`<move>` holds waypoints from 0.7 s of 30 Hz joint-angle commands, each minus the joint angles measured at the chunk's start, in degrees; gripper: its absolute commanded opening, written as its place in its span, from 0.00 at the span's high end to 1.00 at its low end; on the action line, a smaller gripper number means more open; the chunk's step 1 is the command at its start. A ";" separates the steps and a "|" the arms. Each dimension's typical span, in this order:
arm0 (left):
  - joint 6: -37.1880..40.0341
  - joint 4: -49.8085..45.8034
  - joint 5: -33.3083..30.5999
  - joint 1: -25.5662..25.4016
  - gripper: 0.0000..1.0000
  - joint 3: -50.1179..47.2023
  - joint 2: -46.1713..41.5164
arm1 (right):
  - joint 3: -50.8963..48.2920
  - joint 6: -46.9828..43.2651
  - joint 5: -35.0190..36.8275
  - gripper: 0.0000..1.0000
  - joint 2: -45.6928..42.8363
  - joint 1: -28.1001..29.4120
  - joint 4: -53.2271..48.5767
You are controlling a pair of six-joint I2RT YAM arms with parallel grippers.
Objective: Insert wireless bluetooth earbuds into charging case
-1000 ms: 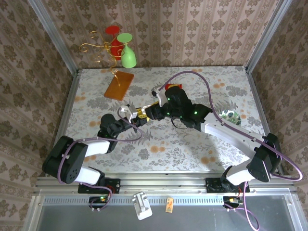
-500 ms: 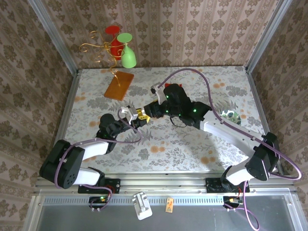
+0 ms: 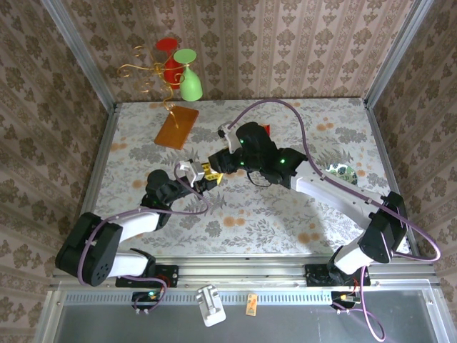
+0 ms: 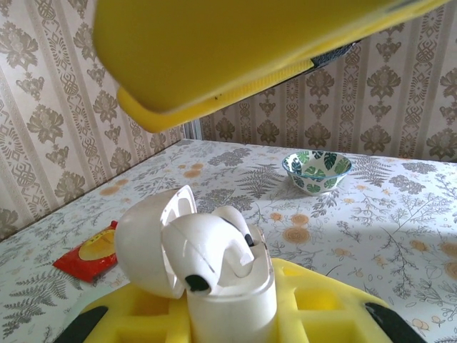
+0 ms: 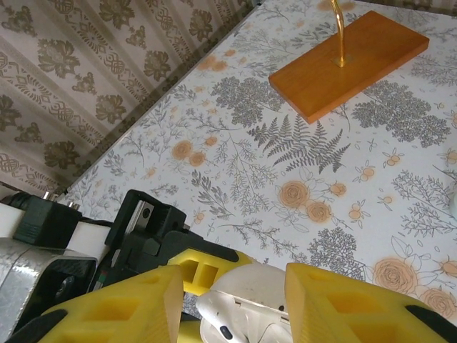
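Left gripper (image 4: 232, 311) pinches the open case (image 4: 235, 289), with an earbud (image 4: 207, 250) already in it.
Right gripper (image 5: 228, 300) hovers just above, its fingers spread on either side of the case and gripping nothing. The earbud seems not fully seated, and the lid (image 4: 146, 239) is open. The case is held over the middle of the table (image 3: 285, 214).
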 commanded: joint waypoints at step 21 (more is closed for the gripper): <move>2.63 -1.66 1.36 -0.56 0.92 -0.37 -2.05 | 3.81 -1.04 -3.19 0.67 3.27 1.83 -5.52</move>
